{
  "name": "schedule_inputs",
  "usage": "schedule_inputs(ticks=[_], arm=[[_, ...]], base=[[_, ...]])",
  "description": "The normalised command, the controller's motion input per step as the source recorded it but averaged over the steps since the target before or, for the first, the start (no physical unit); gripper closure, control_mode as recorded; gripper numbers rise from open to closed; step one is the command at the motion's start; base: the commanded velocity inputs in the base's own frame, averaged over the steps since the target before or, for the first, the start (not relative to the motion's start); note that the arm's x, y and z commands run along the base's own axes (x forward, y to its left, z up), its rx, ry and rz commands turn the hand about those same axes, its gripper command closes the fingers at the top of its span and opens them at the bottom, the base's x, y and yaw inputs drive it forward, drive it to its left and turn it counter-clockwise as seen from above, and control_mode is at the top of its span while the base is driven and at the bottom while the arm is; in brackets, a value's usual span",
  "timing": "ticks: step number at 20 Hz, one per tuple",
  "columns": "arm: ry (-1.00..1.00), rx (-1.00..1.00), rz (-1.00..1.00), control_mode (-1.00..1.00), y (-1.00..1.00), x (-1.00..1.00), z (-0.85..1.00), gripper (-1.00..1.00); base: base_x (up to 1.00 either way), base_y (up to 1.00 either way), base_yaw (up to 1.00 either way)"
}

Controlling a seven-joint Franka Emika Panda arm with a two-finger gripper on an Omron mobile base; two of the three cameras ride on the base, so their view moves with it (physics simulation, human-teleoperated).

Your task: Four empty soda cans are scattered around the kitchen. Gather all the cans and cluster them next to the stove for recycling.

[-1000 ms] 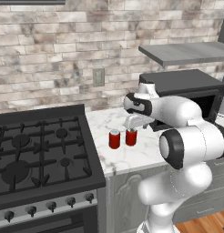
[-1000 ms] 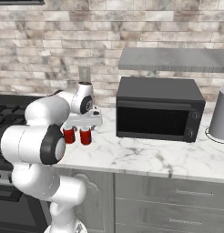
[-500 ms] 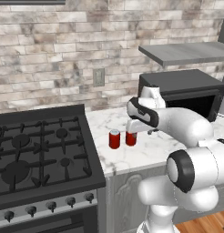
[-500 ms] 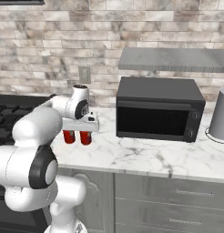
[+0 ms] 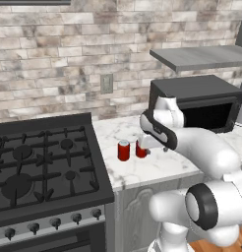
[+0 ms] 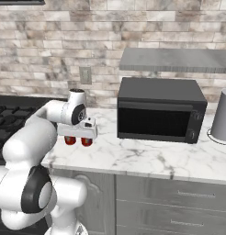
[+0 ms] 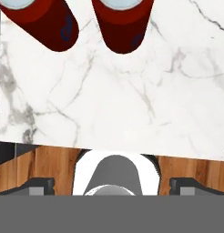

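Your gripper (image 5: 148, 143) hangs with its jaws spread wide and nothing between them, just in front of two red soda cans (image 5: 124, 150) standing upright side by side on the marble counter (image 5: 142, 170), just right of the stove (image 5: 44, 172). Expect the empty cans to be light, thin-walled and easily tipped or dented, so pinch one gently across the middle of its body

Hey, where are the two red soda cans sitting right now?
Both red soda cans stand side by side on the marble counter, just right of the stove and left of the microwave.
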Motion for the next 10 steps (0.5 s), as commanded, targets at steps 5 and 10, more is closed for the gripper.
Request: schedule_inputs(ticks=[5,10], arm=[[0.0,0.0,0.0,1.0,0.0,0.0,0.0,-1.0],[0.0,0.0,0.0,1.0,0.0,0.0,0.0,-1.0]], base=[[-0.05,0.02,0.0],[-0.49,-0.08,-0.08]])
